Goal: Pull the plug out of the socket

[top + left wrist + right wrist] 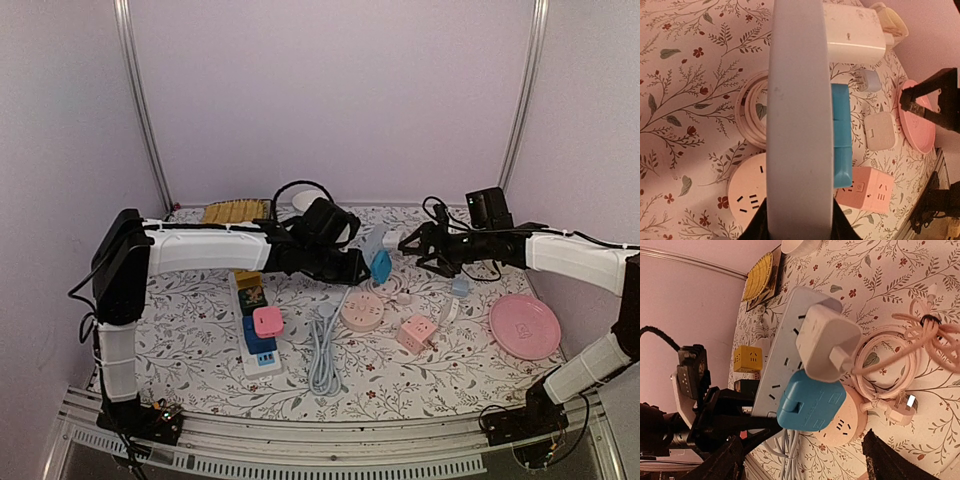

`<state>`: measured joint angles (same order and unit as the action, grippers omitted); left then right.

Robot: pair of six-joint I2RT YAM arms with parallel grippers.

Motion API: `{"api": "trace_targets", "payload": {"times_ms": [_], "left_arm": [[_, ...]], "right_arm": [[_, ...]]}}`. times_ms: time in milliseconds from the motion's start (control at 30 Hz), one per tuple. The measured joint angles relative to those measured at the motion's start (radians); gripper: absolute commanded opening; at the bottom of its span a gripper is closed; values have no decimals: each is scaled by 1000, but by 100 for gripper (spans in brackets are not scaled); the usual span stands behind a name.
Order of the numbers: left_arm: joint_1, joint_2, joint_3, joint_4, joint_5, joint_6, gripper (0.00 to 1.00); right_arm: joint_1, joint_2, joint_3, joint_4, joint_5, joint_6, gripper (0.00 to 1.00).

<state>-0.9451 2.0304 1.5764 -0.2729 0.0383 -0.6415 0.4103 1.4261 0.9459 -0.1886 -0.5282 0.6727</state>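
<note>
Floral-patterned table (200,360), pink plate (524,326), pink cube socket (417,333), round pink socket (362,312), coiled grey cable (322,355)

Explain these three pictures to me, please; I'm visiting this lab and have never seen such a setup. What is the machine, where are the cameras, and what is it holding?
These are two robot arms bolted at the near edge of a flowered table. The wide picture comes from a fixed camera above and behind them. The other two come from small cameras on each wrist, looking along that arm's own fingers.

The left gripper holds a pale power strip raised off the table. A white adapter and a blue plug sit in its sockets. The right gripper is open in front of the adapter, gripping nothing.

On the table lie a round pink socket, a pink cube socket, a pink plate and more strips and cables.
</note>
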Motion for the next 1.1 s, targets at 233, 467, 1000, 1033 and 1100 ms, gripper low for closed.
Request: {"api": "trace_targets", "payload": {"times_ms": [233,467,1000,1033,1100], "left_arm": [[-76,-57,-51,31,-32,-13,0],[-118,-65,-55,55,-50,1,0],[-126,-67,-63,55,-80,29,0],[-127,-67,-64,54,-84,28,0],[-131,-67,-65,48,-95,27,0]], "right_arm": [[-55,-4,-48,92,-49,89,80],[-82,10,-81,148,-103,166,70],[-84,11,-102,247,-137,280,8],[-84,11,-105,249,-137,282,6],[-84,11,-109,251,-138,288,4]]}}
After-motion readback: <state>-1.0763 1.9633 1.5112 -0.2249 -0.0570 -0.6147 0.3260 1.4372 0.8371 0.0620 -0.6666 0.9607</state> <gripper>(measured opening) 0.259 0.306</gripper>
